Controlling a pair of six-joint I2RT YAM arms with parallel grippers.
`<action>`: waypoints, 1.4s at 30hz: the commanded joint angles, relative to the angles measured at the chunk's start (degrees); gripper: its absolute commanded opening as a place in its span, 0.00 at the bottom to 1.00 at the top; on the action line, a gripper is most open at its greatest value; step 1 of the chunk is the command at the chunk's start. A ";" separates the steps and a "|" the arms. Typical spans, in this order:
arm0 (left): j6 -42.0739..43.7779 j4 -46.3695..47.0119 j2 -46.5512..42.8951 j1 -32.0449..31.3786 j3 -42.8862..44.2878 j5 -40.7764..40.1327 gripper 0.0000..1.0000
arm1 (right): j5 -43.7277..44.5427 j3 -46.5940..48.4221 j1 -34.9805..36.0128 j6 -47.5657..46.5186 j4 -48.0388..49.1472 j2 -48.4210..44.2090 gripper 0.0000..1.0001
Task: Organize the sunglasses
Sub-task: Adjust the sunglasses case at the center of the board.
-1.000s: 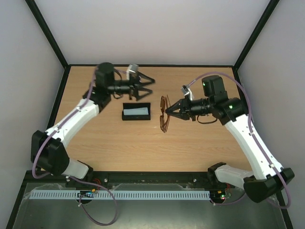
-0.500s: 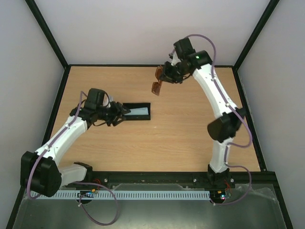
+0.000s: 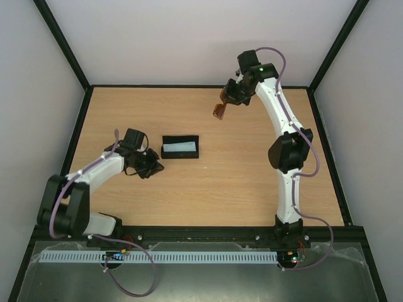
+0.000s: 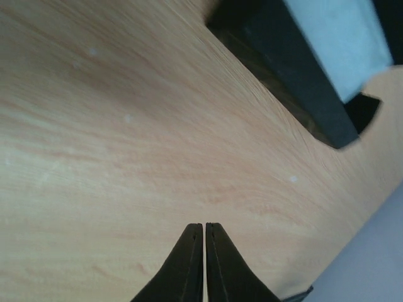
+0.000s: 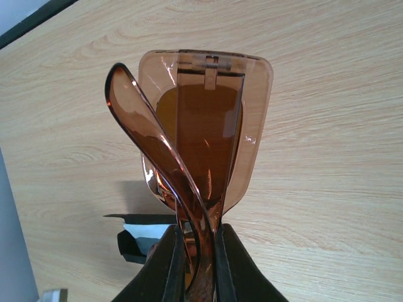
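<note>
Bright even light; soft shadows; left wrist view blurred.

Within 1 second my right gripper [image 3: 225,102] has carried the sunglasses [image 3: 220,111] from low beside the right end of the black case [image 3: 189,155] up toward the far edge of the table [image 3: 252,189], with my right arm now stretched tall. My left gripper [image 3: 156,168] was spread wide behind the case 1 second ago and sat at its left end 0.5 seconds ago. It has since drawn back to the left, apart from the case, fingers pressed together.
</note>
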 commanded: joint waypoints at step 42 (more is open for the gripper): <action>9.06 -1.11 39.44 -0.98 30.64 -0.82 0.02 | 3.74 -2.18 14.35 -2.24 -8.07 0.42 0.01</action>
